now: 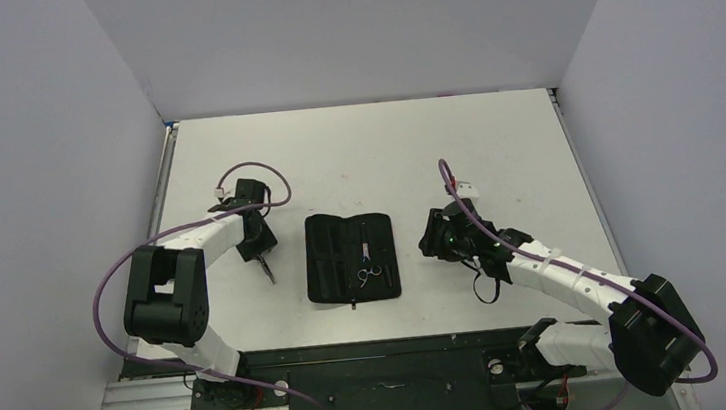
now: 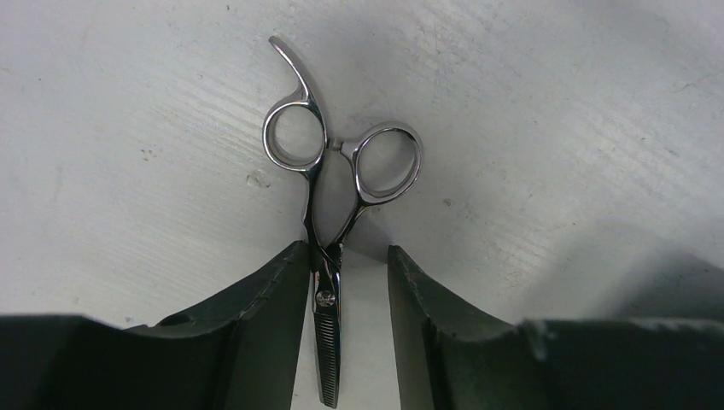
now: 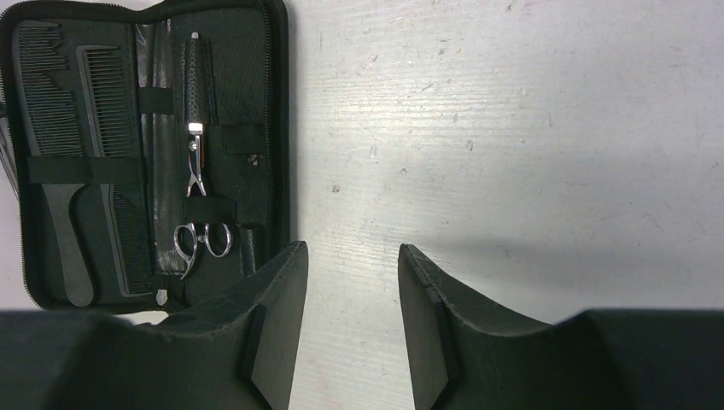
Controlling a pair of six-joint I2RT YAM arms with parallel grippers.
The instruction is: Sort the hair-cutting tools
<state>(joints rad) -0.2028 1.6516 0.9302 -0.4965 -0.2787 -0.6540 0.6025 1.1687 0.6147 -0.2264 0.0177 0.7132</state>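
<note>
Where the left arm reaches over the white table (image 1: 384, 153), the left gripper (image 2: 347, 253) stands with jaws apart, gripping nothing.

- Item 1: thinning scissors (image 2: 324, 297), silver metal, two finger rings, one with a curved tang, one blade toothed. They lie flat on the bare table with blades closed. The blades sit between the gripper's fingers and the rings point away from it. One finger (image 2: 273, 290) touches the scissors near the pivot; the other is clear of them. In the top view they lie just left of the case, apart from it.
- Item 2: black zip case (image 1: 329, 258), open flat at mid-table between the two arms.
- Item 3: second pair of scissors (image 3: 197, 166), silver, in the right half of the case, held under black straps, the blades sheathed.
- Item 4: black handled comb (image 3: 68, 239), in the left half of the case under a strap.
- Item 5: second black comb (image 3: 107, 94), just beside the first and under the same strap.
- Item 6: right gripper (image 3: 352, 249), just right of the case over bare table, jaws apart, holding nothing.
</note>
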